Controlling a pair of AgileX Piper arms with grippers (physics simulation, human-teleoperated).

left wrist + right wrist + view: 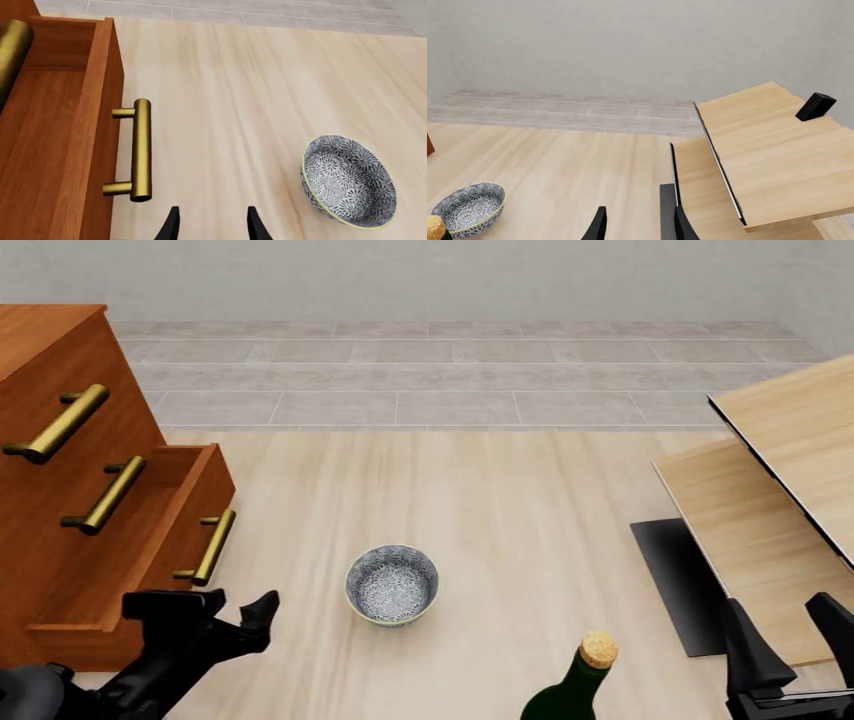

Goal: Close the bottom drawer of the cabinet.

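Note:
The cabinet point(47, 360) stands at the left of the front view. Its bottom drawer point(127, 560) is pulled out, and its brass bar handle point(210, 547) faces the table. In the left wrist view the open drawer point(53, 150) and its handle point(141, 150) are close. My left gripper point(234, 612) is open and empty, just on the near side of the drawer front, beside the handle and not touching it; its fingertips point(172, 226) show apart. My right gripper point(790, 638) is open and empty at the near right.
A patterned blue-and-white bowl point(391, 583) sits right of the drawer; it also shows in the left wrist view point(348, 182) and the right wrist view point(467, 207). A corked green bottle point(577, 690) stands at the near edge. Light-wood boards point(767, 510) and a black mat point(678, 585) lie at the right.

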